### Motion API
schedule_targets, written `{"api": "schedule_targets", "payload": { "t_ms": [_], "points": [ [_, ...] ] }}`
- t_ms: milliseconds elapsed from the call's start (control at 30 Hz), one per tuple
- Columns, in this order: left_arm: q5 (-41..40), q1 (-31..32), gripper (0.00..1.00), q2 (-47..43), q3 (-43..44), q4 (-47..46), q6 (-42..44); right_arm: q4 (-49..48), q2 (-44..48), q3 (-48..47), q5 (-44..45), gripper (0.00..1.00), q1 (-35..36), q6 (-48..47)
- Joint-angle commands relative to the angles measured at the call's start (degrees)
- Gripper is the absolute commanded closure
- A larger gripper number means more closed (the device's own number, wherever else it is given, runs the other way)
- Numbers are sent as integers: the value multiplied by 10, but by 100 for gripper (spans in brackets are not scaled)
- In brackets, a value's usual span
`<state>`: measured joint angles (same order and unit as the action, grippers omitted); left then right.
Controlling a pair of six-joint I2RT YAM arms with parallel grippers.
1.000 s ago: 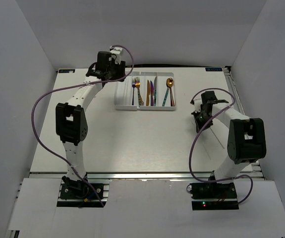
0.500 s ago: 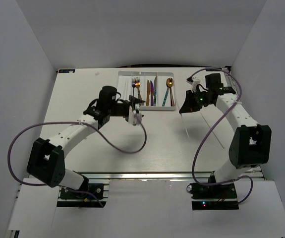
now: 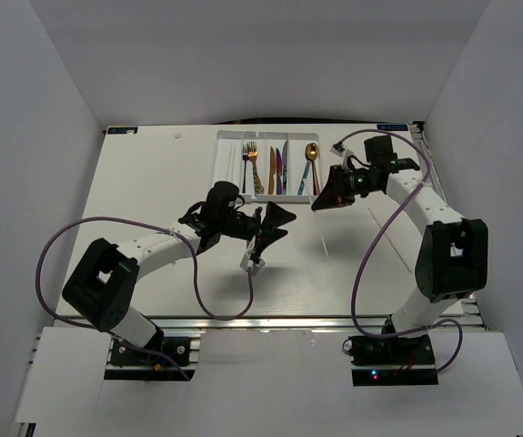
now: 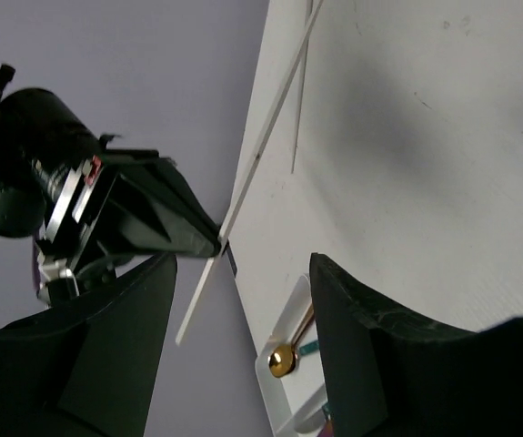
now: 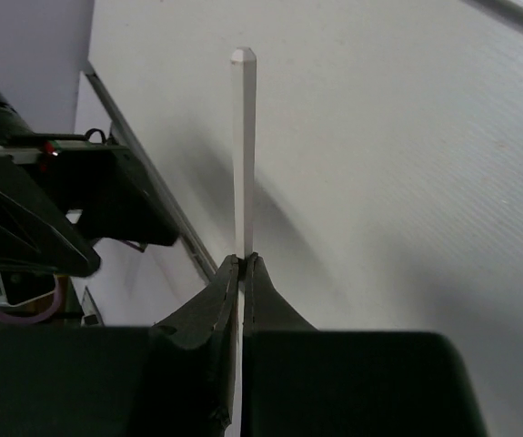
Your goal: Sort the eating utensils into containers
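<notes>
- In the last half second the left arm (image 3: 147, 248) has swung off the tray's near edge and out over the middle of the table (image 3: 152, 173). The right arm (image 3: 417, 196) has edged inward to meet it.
- The white tray (image 3: 217, 168) lies at the far side of the table. The utensils are inside its long compartments — forks (image 3: 246, 164), knives (image 3: 271, 168) and spoons (image 3: 311, 151).
- The left gripper (image 3: 284, 225) hangs over the table's centre with its jaws spread wide and nothing between them. It is near the right gripper (image 3: 319, 202) but apart from it.
- The right gripper is just in front of the tray's near right corner, pinched tight on a thin white stick (image 5: 243, 155) that juts straight out past its tips.
- From overhead, that stick is almost impossible to pick out.
- The left wrist view catches only one corner of the tray, holding the bowl of a gold spoon (image 4: 283, 360) — the rest is cut off.
- There is a small white piece at the left gripper, where the purple cable ends, too small to make out what it is or to read anything on it.
</notes>
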<state>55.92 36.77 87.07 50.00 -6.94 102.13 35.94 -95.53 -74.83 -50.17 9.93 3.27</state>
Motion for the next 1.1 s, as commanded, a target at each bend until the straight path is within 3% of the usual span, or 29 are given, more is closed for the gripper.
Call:
{"api": "schedule_targets", "payload": {
  "t_ms": [0, 267, 600, 733, 833, 867, 900, 967, 1067],
  "points": [
    [31, 17, 29, 10, 16, -43, 20, -38, 2, -2, -44, 100, 24, 47],
    [21, 33, 29, 35, 18, -54, 52, -49, -16, -17, -59, 100, 58, 64],
    [-5, 38, 32, 66, 6, -58, 127, -73, -16, 29, -81, 100, 86, 103],
    [-12, 40, 48, 77, 8, -58, 131, -74, -24, 35, -84, 100, 88, 109],
    [-7, 44, 77, 69, 5, -58, 122, -81, -30, 40, -88, 100, 87, 116],
    [-6, 44, 92, 65, 3, -58, 109, -82, -30, 38, -88, 85, 85, 117],
    [-6, 44, 98, 61, 1, -59, 103, -83, -30, 36, -88, 68, 83, 117],
    [-10, 44, 100, 44, -10, -61, 91, -78, -28, 12, -79, 31, 71, 111],
    [-23, 44, 100, 5, -32, -63, 44, -39, -32, -59, -37, 13, 36, 62]
  ]
}}
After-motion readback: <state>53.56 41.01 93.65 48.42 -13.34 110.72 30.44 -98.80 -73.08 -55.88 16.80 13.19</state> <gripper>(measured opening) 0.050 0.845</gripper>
